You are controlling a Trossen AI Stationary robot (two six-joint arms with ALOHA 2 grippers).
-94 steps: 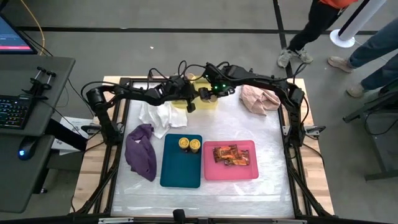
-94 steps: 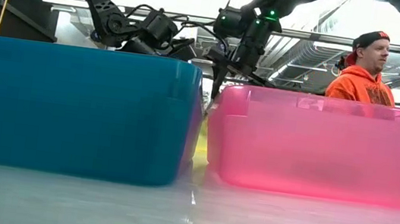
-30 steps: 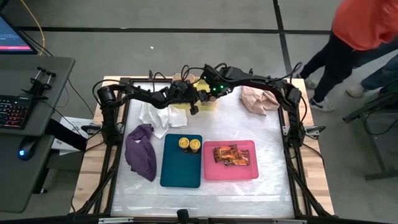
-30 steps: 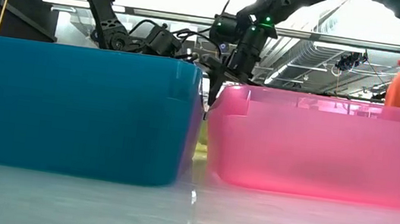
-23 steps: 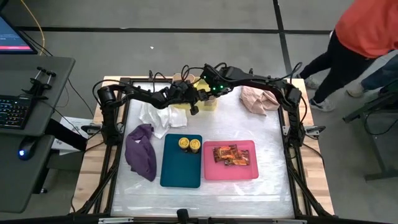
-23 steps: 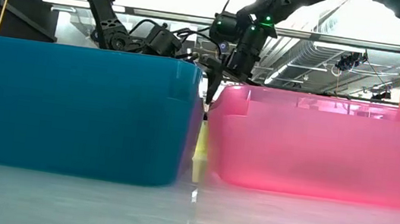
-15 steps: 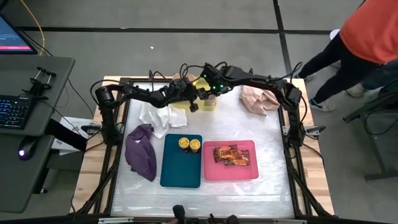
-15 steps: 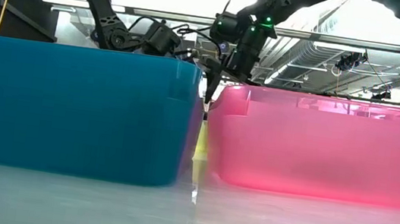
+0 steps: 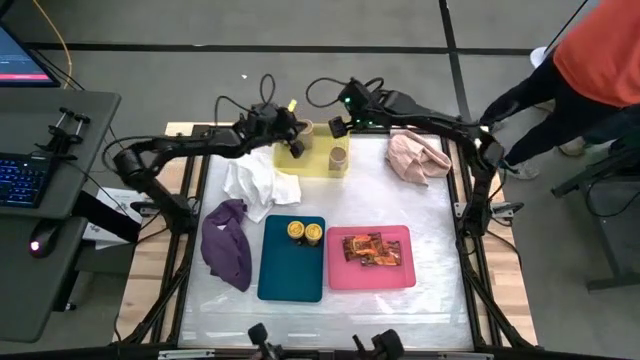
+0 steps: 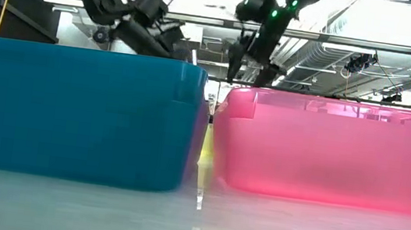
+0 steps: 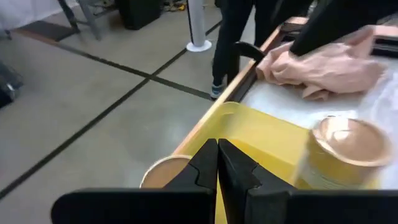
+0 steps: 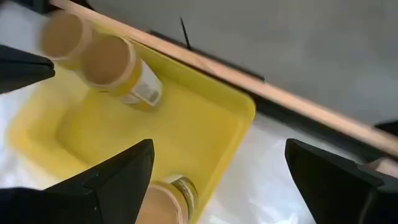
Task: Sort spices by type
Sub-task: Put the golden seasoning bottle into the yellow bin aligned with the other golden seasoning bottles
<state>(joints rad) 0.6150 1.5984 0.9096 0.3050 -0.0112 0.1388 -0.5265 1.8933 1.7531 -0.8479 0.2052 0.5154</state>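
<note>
Three tan-lidded jars point(image 12: 115, 62) now sit in the yellow tray point(image 9: 312, 163) at the table's far edge; the right gripper point(image 9: 338, 127) has lifted clear, fingers spread wide and empty (the left gripper point(image 9: 296, 148), pinched shut on nothing, is over the tray), and the jars and packets look sorted

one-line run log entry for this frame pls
left gripper: shut, empty, over yellow tray | right gripper: open, above tray | tan-lid jars: in yellow tray | yellow-lid jars: teal tray | packets: pink tray
</note>
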